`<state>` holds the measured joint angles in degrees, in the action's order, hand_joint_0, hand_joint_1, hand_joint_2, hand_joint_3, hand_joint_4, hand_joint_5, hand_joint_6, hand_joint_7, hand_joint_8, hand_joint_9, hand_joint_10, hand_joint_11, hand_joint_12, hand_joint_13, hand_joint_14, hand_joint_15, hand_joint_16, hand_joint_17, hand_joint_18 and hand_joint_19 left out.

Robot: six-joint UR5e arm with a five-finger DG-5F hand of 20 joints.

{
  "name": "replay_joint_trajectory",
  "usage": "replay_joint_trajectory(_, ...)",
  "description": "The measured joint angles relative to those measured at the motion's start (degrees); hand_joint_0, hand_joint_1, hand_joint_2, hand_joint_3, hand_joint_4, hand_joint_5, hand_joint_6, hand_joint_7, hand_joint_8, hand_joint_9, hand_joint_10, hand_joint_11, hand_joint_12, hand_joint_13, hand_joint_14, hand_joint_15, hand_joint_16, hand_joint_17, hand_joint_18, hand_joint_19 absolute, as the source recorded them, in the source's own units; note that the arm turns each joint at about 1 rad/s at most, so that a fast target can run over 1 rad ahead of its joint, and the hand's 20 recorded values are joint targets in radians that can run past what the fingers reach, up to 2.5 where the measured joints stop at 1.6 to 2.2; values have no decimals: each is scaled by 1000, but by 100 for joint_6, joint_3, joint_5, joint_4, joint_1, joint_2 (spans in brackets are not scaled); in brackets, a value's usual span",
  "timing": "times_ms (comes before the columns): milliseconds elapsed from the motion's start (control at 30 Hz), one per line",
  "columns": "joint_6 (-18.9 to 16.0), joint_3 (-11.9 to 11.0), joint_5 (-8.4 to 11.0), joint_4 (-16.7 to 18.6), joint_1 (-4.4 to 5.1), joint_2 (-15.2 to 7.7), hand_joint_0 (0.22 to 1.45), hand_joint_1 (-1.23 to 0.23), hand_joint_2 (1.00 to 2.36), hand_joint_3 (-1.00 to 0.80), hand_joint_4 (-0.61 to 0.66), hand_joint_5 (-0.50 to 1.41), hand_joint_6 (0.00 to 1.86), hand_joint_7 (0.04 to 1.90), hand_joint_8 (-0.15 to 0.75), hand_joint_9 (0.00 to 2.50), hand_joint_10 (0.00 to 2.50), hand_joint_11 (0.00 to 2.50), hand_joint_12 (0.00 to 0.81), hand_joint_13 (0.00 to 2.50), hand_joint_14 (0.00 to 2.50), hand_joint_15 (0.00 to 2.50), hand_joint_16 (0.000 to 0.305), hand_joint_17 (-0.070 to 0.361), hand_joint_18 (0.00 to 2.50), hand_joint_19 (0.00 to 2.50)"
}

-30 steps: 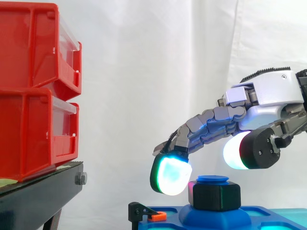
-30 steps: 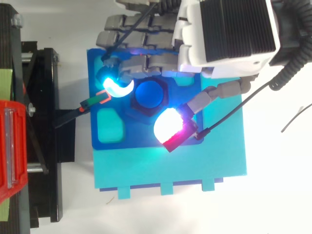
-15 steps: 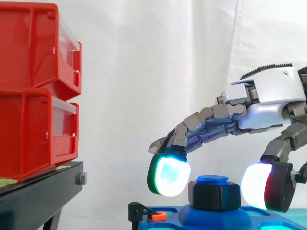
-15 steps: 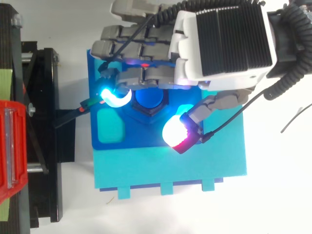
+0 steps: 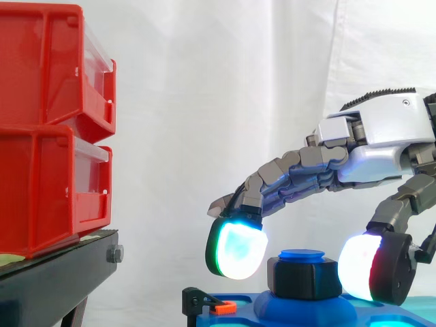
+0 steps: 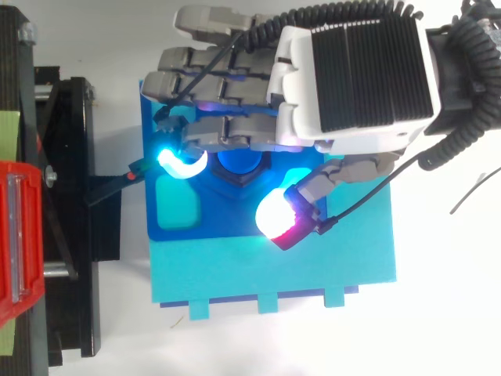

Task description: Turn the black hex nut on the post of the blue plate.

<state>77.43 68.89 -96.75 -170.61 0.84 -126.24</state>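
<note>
White curtain backs the red bins (stacked on a black stand) beyond the fingertips. I see the hand arched over the blue plate with its fingers spread, clamping nothing. The black hex nut sits on its post, between a finger pad and the thumb pad.

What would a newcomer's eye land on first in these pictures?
Probably the robot hand, glowing white and green, which comes in from the right above the black hex nut on the blue plate. Next come the red bins, stacked at the left on a black stand.
</note>
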Motion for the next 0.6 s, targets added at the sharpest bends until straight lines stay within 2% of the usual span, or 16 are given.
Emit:
replay_joint_trajectory(133, 0, 1, 12, 1, 14, 1, 533, -797, 1000, -500, 118, -242, 502, 848, 182, 115, 0, 0, 327, 78, 0, 0, 47, 106, 0, 16)
replay_joint_trajectory(600, 127, 1, 27, 105, 37, -7, 539, -803, 1000, -500, 124, -239, 502, 871, 181, 121, 0, 0, 326, 78, 0, 0, 47, 106, 0, 12)
